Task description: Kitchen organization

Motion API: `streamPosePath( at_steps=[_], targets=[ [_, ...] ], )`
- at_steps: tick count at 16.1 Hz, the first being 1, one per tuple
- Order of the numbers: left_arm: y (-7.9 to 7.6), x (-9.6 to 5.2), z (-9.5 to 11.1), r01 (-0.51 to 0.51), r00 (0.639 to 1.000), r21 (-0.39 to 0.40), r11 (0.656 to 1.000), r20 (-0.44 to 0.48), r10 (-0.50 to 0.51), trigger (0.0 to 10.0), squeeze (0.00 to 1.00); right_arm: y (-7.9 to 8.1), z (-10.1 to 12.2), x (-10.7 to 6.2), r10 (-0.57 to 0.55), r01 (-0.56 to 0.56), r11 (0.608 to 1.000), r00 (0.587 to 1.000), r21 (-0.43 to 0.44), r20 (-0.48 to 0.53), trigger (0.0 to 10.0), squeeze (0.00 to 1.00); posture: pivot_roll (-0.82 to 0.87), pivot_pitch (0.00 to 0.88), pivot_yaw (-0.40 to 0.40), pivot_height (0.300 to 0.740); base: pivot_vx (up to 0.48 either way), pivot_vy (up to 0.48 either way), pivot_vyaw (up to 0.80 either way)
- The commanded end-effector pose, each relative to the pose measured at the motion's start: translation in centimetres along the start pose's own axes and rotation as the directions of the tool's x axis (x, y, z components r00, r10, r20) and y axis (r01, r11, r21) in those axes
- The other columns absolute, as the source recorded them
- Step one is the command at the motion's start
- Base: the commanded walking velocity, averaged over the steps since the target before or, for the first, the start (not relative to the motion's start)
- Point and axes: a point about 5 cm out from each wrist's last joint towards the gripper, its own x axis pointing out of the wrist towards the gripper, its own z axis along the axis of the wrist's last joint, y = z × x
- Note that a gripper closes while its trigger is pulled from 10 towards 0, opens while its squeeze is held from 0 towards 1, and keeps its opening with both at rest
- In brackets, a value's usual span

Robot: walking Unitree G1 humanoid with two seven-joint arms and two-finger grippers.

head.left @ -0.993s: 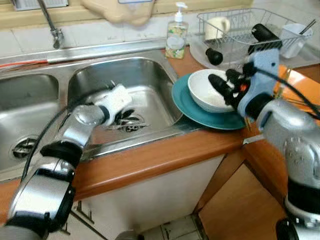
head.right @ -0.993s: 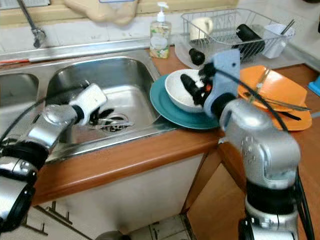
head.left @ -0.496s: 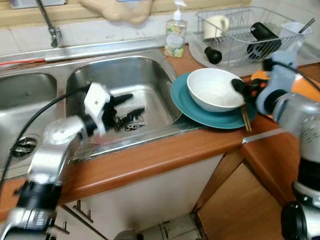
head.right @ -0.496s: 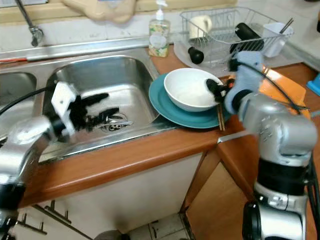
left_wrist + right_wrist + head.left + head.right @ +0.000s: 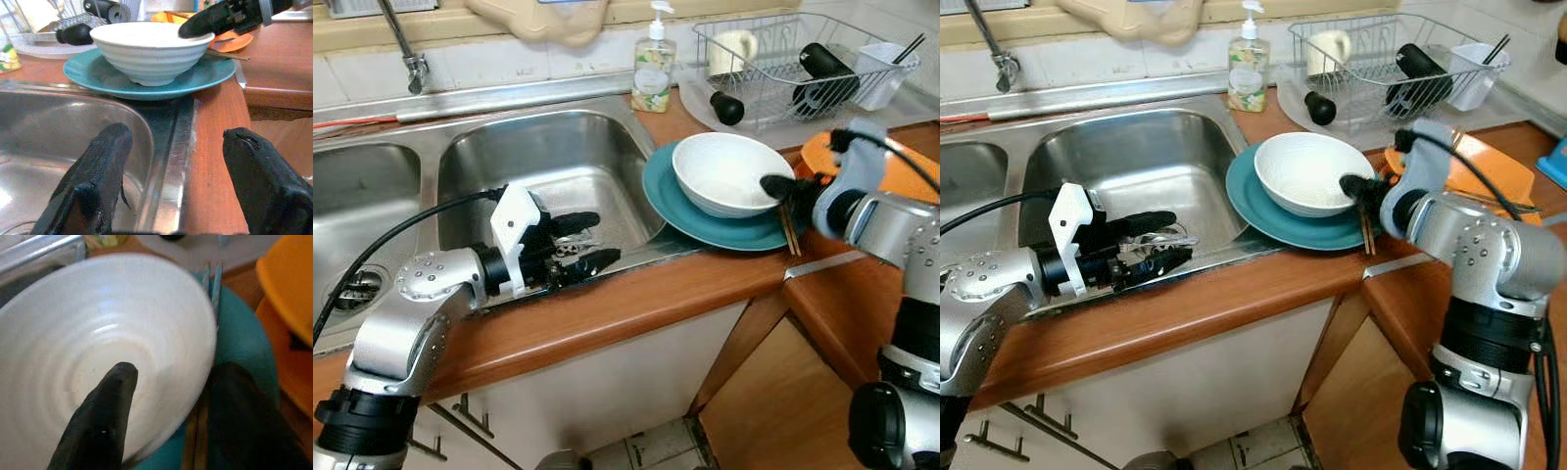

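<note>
Head cam: I'm looking at the white bowl sitting on the teal plate, on the bench just right of the sink. Right gripper is straddling the bowl's right rim, one finger inside, one outside. Left gripper is hovering at the sink's near edge, fingers apart, holding nothing.

L wrist cam: fingers are spread wide, pointing toward plate and bowl; sink lip between them.

R wrist cam: one finger is lying in the bowl, the other outside, rim between but not yet pinched. Chopsticks are lying just beside, on the plate.

I'm judging the next bit as: close firmly on the rim, lift straight up, avoid dragging the chopsticks, then head for the far dish rack.
</note>
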Motion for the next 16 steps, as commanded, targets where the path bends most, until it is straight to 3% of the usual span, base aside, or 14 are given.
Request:
streamPosePath(
  at_steps=[1, 4, 5, 6, 16],
  targets=[
    [-0.22, -0.17, 0.17, 0.003, 1.0, 0.0, 1.0, -0.014, -0.003, 10.0, 0.0, 0.43, 0.44, 0.03, 0.02, -0.02, 1.0, 1.0, 0.016, 0.0, 1.9, 0.0, -0.03, 0.0, 0.015, 0.74, 0.0, 0.0, 0.0],
    [-0.34, -0.15, 0.31, 0.005, 1.0, -0.002, 1.0, -0.022, -0.005, 10.0, 0.0, 0.84, 0.57, 0.21, 0.043, -0.043, 0.998, 0.999, 0.034, 0.008, 1.3, 0.0, -0.03, 0.0, 0.016, 0.74, 0.0, 0.0, 0.0],
    [-0.33, -0.15, 0.35, 0.004, 1.0, -0.002, 1.0, -0.022, -0.004, 10.0, 0.0, 0.93, 0.71, 0.2, 0.049, -0.05, 0.998, 0.999, 0.038, 0.015, 0.3, 0.0, -0.02, 0.0, 0.017, 0.74, 0.0, 0.0, 0.0],
    [-0.33, -0.17, 0.38, 0.002, 1.0, -0.003, 1.0, -0.024, -0.002, 10.0, 0.0, 1.01, 0.82, 0.19, 0.053, -0.054, 0.998, 0.998, 0.039, 0.018, 0.1, 0.0, -0.02, 0.0, 0.018, 0.74, 0.0, 0.0, 0.0],
    [0.1, 0.41, 0.7, -0.027, 0.999, 0.013, 1.0, -0.036, 0.028, 10.0, 0.0, 1.21, 0.45, 0.47, 0.067, -0.067, 0.995, 0.998, 0.069, 0.0, 0.0, 0.0, -0.02, 0.0, 0.019, 0.74, 0.0, 0.0, 0.0]
  ],
)
